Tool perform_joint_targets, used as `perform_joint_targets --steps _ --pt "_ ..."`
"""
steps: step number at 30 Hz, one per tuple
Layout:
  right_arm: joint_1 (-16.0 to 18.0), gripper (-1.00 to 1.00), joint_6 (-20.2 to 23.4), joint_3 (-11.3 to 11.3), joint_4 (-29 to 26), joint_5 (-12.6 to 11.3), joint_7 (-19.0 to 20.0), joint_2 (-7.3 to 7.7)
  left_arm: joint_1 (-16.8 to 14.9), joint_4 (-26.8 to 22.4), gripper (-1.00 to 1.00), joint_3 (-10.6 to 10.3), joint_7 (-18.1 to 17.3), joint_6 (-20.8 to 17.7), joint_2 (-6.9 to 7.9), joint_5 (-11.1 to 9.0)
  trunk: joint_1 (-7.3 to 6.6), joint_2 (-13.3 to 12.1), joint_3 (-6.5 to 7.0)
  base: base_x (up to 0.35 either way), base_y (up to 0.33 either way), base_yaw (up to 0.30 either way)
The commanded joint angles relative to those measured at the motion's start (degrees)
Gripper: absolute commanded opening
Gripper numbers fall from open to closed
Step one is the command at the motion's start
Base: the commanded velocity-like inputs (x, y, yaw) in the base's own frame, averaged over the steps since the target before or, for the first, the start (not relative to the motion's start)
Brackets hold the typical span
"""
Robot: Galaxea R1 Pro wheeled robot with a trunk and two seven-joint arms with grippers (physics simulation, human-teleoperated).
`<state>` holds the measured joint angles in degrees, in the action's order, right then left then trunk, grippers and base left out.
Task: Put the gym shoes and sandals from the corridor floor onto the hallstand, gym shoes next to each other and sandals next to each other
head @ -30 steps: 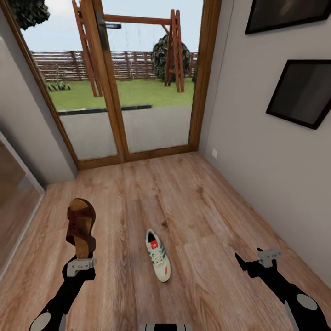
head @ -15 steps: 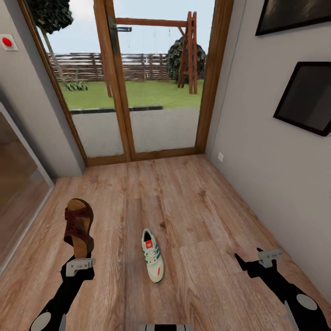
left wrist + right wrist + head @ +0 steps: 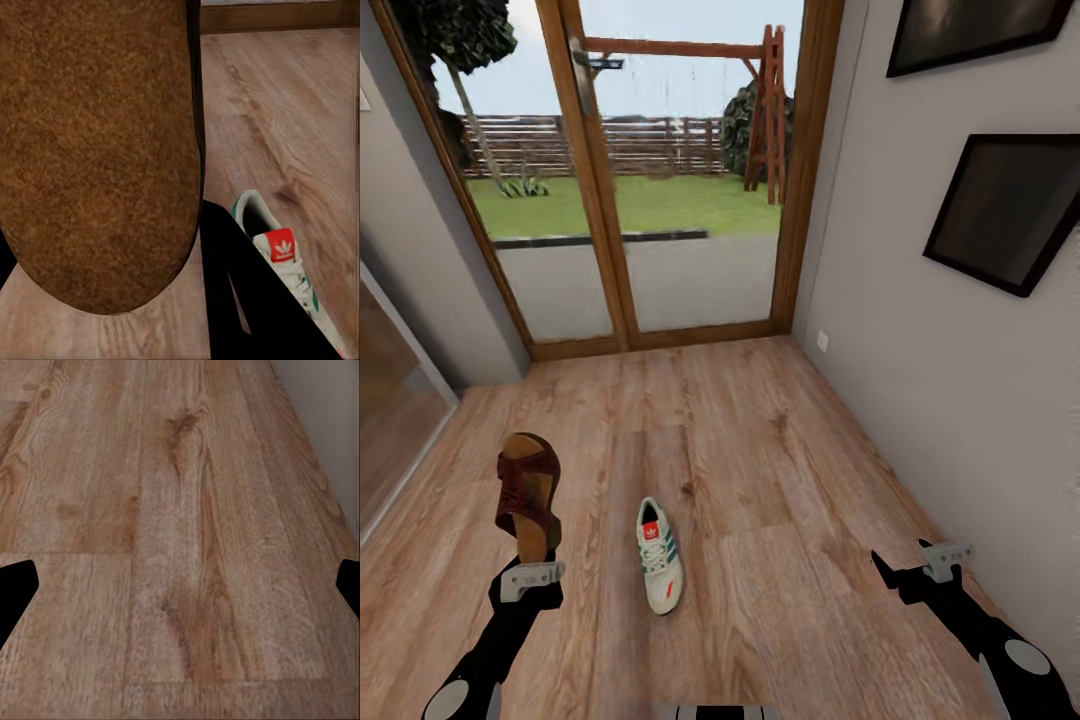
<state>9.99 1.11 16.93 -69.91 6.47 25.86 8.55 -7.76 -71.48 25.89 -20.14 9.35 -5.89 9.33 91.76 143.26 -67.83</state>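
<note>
While the whole view has swung slightly since a moment ago, the left claw (image 3: 532, 570) keeps one sandal (image 3: 529, 494) pinched upright at seven o'clock. One gym shoe (image 3: 659, 554) lies on the floor (image 3: 760, 470) at six o'clock, about as near as before. The right claw (image 3: 912, 572) hangs spread, empty. The robot is likely repositioning to grasp the shoe.

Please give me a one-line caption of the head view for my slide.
Left pincer holds one sandal upright above the corridor floor; one gym shoe lies nearby.
</note>
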Motion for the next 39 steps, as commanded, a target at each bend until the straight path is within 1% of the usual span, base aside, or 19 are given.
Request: perform_joint_targets --steps 1,6,17,39 --pt "0.0 1.0 0.1 0.1 0.0 0.5 0.3 -0.03 -0.1 -0.1 -1.0 0.3 -0.4 0.3 -0.08 0.7 -0.01 0.0 -0.04 0.0 -0.273 0.0" --pt "0.0 1.0 0.1 0.1 0.0 0.5 0.3 -0.03 -0.1 -0.1 -1.0 0.4 -0.4 0.2 -0.08 0.6 -0.01 0.0 -0.04 0.027 -0.273 0.144" --pt "0.0 1.0 0.1 0.1 -0.1 0.5 0.3 -0.03 -0.1 -0.1 -1.0 0.5 -0.3 0.1 -0.08 0.5 -0.01 0.0 -0.04 0.145 -0.258 0.266" --pt "0.0 1.0 0.1 0.1 -0.1 0.5 0.3 -0.03 -0.1 0.0 -1.0 0.6 -0.3 0.2 -0.08 0.5 -0.01 0.0 -0.04 0.279 -0.129 0.278"
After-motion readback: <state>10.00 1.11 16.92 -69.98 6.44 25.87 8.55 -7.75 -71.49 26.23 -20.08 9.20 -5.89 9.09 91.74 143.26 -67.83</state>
